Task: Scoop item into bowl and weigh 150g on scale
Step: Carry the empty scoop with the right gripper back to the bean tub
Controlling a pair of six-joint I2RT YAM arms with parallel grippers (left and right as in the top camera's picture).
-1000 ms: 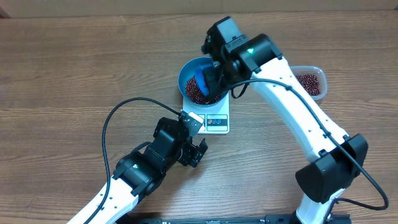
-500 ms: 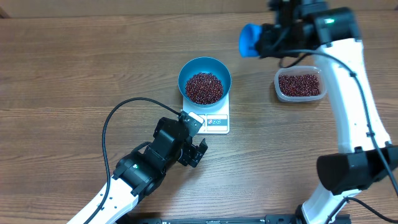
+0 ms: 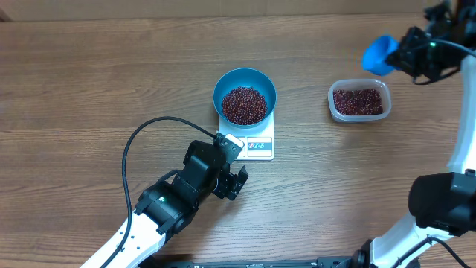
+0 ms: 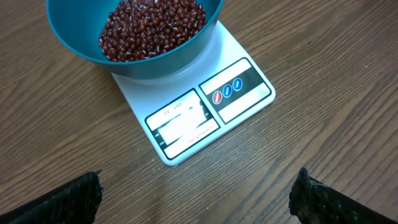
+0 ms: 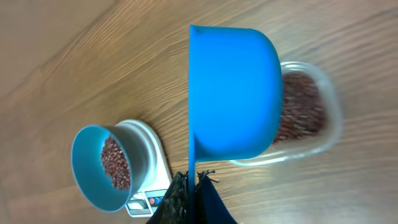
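A teal-blue bowl point(image 3: 245, 95) full of dark red-brown beans point(image 3: 244, 105) stands on the white scale point(image 3: 259, 146) at mid-table; the left wrist view shows the bowl point(image 4: 81, 43), beans point(image 4: 149, 25) and scale point(image 4: 211, 112) from close by. My left gripper point(image 3: 235, 181) hovers open just in front of the scale, its fingers point(image 4: 68, 199) wide apart over bare wood. My right gripper point(image 3: 413, 56) is at the far right, shut on the handle of a bright blue scoop point(image 3: 378, 54), point(image 5: 233, 93), raised beside a clear tub.
The clear plastic tub point(image 3: 359, 100) holding more beans sits to the right of the scale; it also appears behind the scoop in the right wrist view point(image 5: 323, 118). A black cable point(image 3: 137, 141) loops left of the left arm.
My right gripper has carried the scoop from inside the bowl away to the right, near the tub. The left arm has stayed still.
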